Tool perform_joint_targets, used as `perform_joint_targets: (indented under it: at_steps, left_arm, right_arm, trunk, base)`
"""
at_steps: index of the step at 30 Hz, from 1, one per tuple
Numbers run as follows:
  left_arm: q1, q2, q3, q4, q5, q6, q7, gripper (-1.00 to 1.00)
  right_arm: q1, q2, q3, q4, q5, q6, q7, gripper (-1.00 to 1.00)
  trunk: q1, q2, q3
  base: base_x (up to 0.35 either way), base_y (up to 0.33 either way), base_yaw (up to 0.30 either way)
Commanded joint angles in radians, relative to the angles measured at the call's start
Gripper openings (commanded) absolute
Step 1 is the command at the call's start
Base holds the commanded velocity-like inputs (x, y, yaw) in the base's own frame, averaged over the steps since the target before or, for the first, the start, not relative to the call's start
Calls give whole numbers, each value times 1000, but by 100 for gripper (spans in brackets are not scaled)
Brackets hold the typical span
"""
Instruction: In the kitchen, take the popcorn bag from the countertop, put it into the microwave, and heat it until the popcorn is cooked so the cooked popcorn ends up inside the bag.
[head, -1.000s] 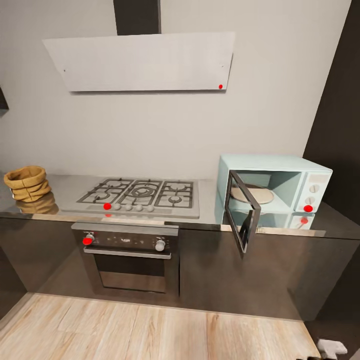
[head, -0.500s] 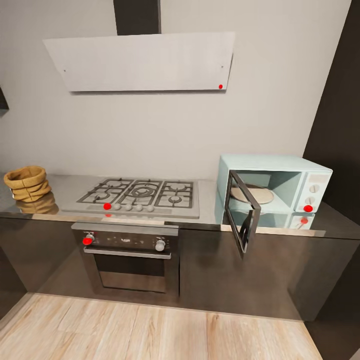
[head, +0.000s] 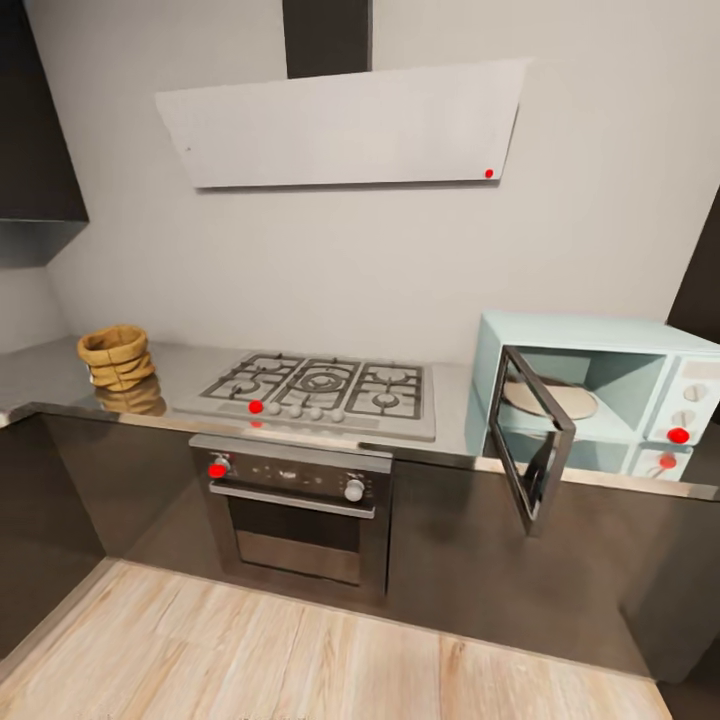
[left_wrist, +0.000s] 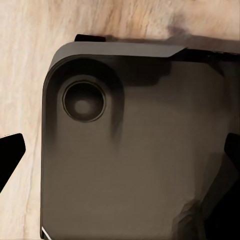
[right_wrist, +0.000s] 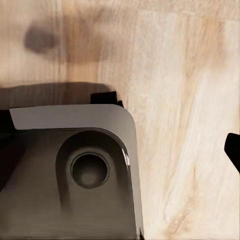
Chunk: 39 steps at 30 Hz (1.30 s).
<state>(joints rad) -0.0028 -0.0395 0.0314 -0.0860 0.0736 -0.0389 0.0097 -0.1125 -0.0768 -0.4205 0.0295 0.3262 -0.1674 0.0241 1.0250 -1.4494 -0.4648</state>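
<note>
Wooden floor planks (head: 300, 660) fill the lower part of the head view, nearest to us. In the left wrist view, we look down at a dark rounded base corner (left_wrist: 135, 150) over that floor, with a black fingertip (left_wrist: 11, 152) at the frame's left edge and another at the right edge, set wide apart, so the left gripper (left_wrist: 120, 155) stands spread and holds nothing. In the right wrist view, a grey base corner (right_wrist: 75, 175) lies at lower left, and 1 black fingertip (right_wrist: 233, 150) shows at the right edge; we cannot tell how the right gripper stands.

Farther off, dark cabinet fronts hold a built-in oven (head: 295, 505) at lower centre. Above it, the grey countertop (head: 455, 415) carries a 5-burner gas hob (head: 320, 390). At centre left, the popcorn bag (head: 116, 356) stands upright on the countertop. At the right edge sits the mint-blue microwave (head: 600, 395), its door (head: 535, 440) swung open. On the wall, at the top, hangs a range hood (head: 345, 125).
</note>
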Motion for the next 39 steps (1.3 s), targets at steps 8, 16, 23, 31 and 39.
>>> perform_joint_targets:
  at_steps: [8,16,23,31,39]
  left_arm:
    - [0,0,2,0,8,-2,1,100]
    - [0,-1,2,1,8,-3,1,100]
    - [0,0,2,2,8,-3,1,100]
    - [0,0,2,0,7,-3,0,100]
    - [0,0,2,0,6,-3,-1,100]
  right_arm:
    - [-1,14,-7,3,81,-1,-13,100]
    - [-2,14,-8,3,88,-3,-13,100]
    - [-2,14,-8,3,88,-1,-13,100]
    - [-1,14,-8,3,88,-1,-13,100]
    - [-2,12,-8,3,88,-4,-13,100]
  trunk:
    - [0,0,-1]
    - [0,0,-1]
    - [0,0,-1]
    - [0,0,-1]
    - [0,0,-1]
  base:
    - [0,0,268]
    - [0,0,268]
    - [0,0,268]
    - [0,0,269]
    - [0,0,252]
